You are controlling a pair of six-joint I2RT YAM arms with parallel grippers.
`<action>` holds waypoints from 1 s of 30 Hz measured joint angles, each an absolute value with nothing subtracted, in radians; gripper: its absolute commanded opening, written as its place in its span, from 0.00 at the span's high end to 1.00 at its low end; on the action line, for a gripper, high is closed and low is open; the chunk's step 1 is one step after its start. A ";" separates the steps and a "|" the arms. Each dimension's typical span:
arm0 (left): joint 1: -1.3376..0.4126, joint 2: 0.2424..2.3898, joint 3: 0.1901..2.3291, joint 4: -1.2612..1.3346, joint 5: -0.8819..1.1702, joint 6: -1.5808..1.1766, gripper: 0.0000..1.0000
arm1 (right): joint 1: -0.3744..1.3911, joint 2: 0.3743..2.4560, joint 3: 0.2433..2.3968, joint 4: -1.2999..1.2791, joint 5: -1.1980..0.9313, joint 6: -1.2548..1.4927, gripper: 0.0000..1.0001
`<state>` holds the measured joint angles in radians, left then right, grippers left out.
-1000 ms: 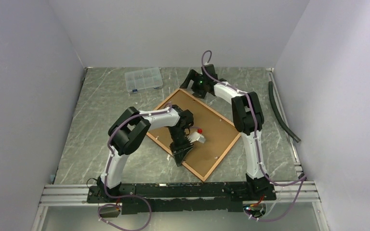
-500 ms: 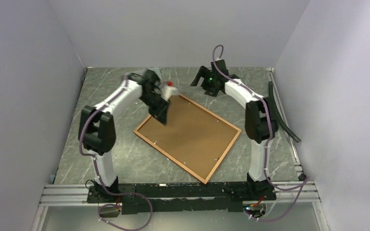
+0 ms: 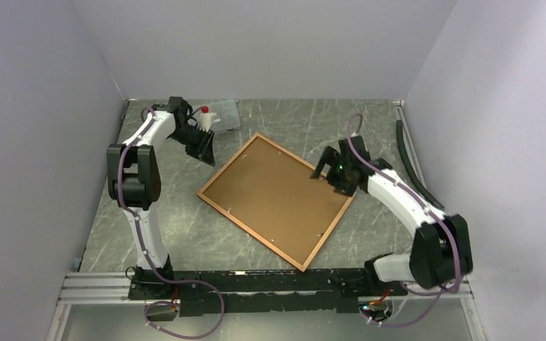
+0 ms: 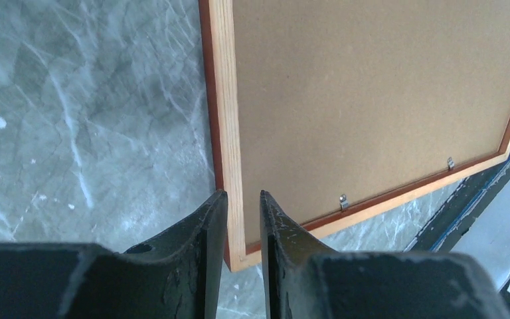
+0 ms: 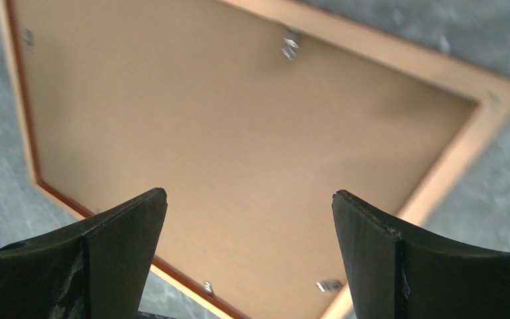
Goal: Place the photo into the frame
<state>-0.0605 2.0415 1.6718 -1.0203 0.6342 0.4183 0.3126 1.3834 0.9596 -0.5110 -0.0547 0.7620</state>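
Observation:
The frame point(image 3: 250, 231) lies face down at the table's centre, its reddish-orange border around a brown backing board point(image 3: 277, 192) held by small metal clips. The photo is not in view. My left gripper point(image 3: 206, 153) hangs at the far left, above the table just off the frame's left side. In the left wrist view its jaws point(image 4: 242, 194) are nearly together with nothing between them, above a corner of the frame point(image 4: 224, 100). My right gripper point(image 3: 321, 169) is wide open over the frame's right side. The right wrist view point(image 5: 249, 193) shows the board and border point(image 5: 398, 53) below it.
A small clear compartment box point(image 3: 226, 117) sits at the far left, partly behind the left arm. A black hose point(image 3: 416, 167) lies along the right wall. Walls close in the table on three sides.
The left arm swung from over the frame's middle to the far left. The right gripper moved from the frame's far corner to its right side. The frame shifted slightly left.

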 measured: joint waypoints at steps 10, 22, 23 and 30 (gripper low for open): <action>-0.064 2.160 1.673 -0.980 0.677 0.432 0.74 | 0.308 1.159 0.660 -0.556 -0.028 0.854 0.00; -0.079 2.179 1.633 -0.967 0.703 0.453 0.84 | 0.284 1.179 0.566 -0.472 -0.034 0.890 0.00; -0.078 2.175 1.623 -0.965 0.712 0.457 0.84 | 0.278 1.198 0.566 -0.464 -0.035 0.885 0.00; -0.078 2.083 1.476 -1.003 0.702 0.543 0.84 | 0.228 1.336 0.665 -0.464 -0.021 0.817 0.00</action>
<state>-0.0776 2.0834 1.4757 -1.0035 0.7021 0.5434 0.2279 1.3357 0.6647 -0.4641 -0.0208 0.8169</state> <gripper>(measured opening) 0.156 0.999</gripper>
